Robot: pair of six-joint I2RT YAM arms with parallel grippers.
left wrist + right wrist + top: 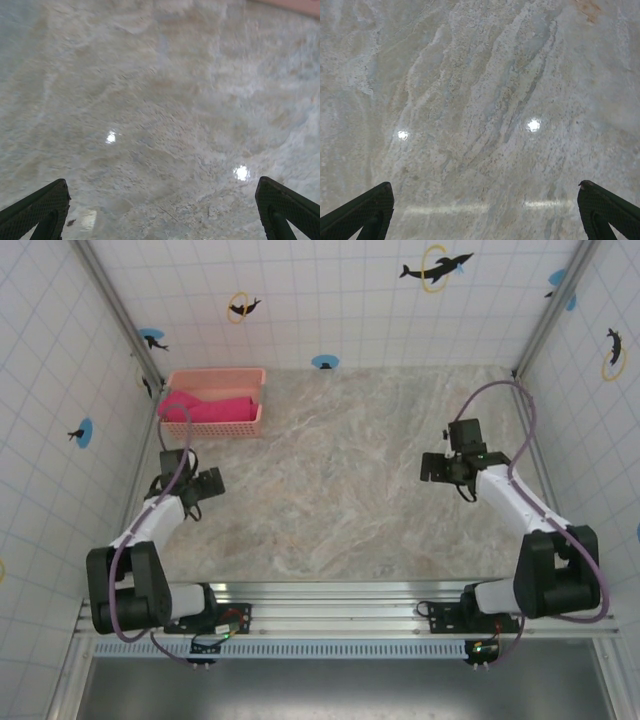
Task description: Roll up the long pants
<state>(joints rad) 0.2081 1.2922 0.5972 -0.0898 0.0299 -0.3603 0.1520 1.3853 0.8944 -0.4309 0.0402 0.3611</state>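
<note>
The marbled desk [340,500] is boxed in by white tiled walls [330,310] with dolphin stickers [436,267]. At its far left corner, a pink basket [216,374] holds the long pants [215,410], bunched. The left gripper [161,182] and right gripper [484,184] hang released over bare desk.

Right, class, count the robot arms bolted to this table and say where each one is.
2. The left arm is on the left, just short of the salmon-pink lattice basket holding the magenta pants. The right arm is on the right. None look hidden.
</note>
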